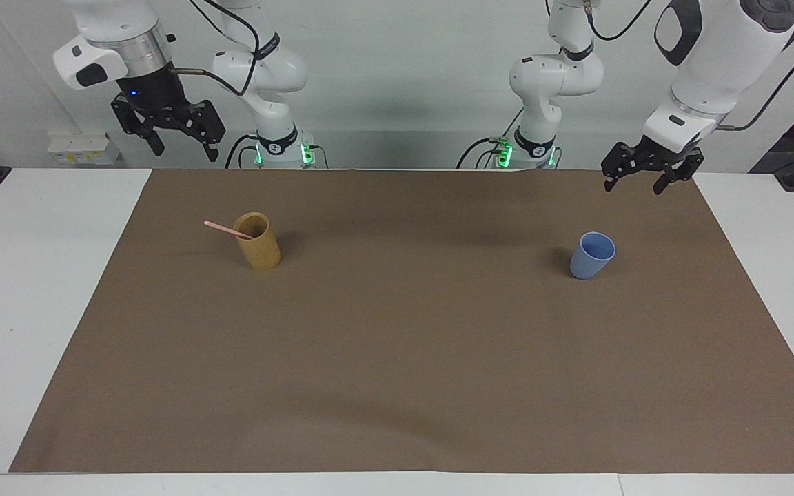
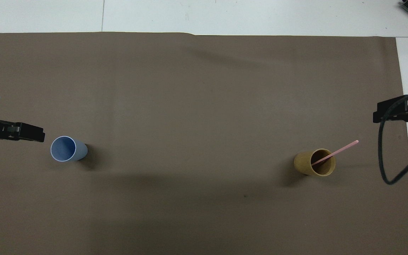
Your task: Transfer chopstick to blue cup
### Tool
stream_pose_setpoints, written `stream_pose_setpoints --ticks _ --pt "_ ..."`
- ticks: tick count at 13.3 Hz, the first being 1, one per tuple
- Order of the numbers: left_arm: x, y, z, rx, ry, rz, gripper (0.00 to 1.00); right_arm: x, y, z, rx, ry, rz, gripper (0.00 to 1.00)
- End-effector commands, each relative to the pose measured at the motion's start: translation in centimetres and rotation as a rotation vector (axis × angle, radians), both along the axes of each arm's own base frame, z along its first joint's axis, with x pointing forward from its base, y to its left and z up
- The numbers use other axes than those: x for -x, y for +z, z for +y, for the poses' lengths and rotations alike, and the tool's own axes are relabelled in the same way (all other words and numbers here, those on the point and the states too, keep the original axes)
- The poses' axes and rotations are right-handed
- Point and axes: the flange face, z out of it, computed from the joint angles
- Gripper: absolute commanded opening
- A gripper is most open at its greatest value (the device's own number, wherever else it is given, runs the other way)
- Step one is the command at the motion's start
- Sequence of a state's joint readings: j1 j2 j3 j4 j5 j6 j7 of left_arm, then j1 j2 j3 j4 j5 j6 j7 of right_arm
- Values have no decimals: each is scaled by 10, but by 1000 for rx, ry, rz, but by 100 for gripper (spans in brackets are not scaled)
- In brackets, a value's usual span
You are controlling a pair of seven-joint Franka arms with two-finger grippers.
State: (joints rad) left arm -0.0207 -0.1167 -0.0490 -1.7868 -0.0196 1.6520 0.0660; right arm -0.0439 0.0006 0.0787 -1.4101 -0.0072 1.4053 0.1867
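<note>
White table [image 1: 38, 275], brown paper mat [image 1: 411, 358]. Tan bamboo-coloured cylinder cup [image 1: 258, 242] holds the thin pale-pink chopstick [image 1: 226, 229], leaning toward the right arm's end; right gripper [image 1: 178, 138] nearer, unclenched, empty. Small light-blue tapered cup [image 1: 591, 255] empty; left gripper [image 1: 635, 176] likewise spread, empty.

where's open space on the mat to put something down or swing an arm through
Widest bare patch: the brown mat between the tan cup and the blue cup, plus all of it farther from the robots. Tightest by the tan cup, where the chopstick leans out toward the right arm's end. Both grippers hang open above the mat's ends.
</note>
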Motion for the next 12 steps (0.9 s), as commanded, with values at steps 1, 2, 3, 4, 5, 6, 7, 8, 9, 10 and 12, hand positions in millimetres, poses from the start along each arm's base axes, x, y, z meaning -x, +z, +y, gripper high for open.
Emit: stream_pose_setpoints --ticks 1,2,3,4,5,6,7,8,9,10,12 --pt "6 -9 4 -4 -7 -8 100 -2 2 -4 -21 11 -2 100" --pt "6 -9 4 -4 -7 -9 100 -2 2 -4 -21 8 -3 100" --pt "4 -9 3 -3 -8 -21 100 -2 1 -3 -21 8 -3 100" --pt "2 -8 4 -3 -6 -35 100 -2 -1 -3 -21 10 0 100" --pt "0 -12 5 -2 -11 -31 100 -3 0 -2 -21 11 -8 100" --pt "0 -17 5 -3 -11 -20 100 -4 -1 -2 -21 11 -18 100" --pt "2 -21 6 -3 -9 -16 100 -2 0 -2 -21 11 -20 100" --pt "2 -25 6 -4 -9 -16 100 -1 0 -2 -21 12 -19 100" --pt "2 -28 6 -3 -9 -17 100 -1 1 -3 -21 16 -17 100" --pt "2 -33 6 -4 -9 -17 100 -2 0 -3 -21 14 -17 100" --pt "2 -34 7 -4 -7 -19 100 -1 1 -3 -21 16 -17 100"
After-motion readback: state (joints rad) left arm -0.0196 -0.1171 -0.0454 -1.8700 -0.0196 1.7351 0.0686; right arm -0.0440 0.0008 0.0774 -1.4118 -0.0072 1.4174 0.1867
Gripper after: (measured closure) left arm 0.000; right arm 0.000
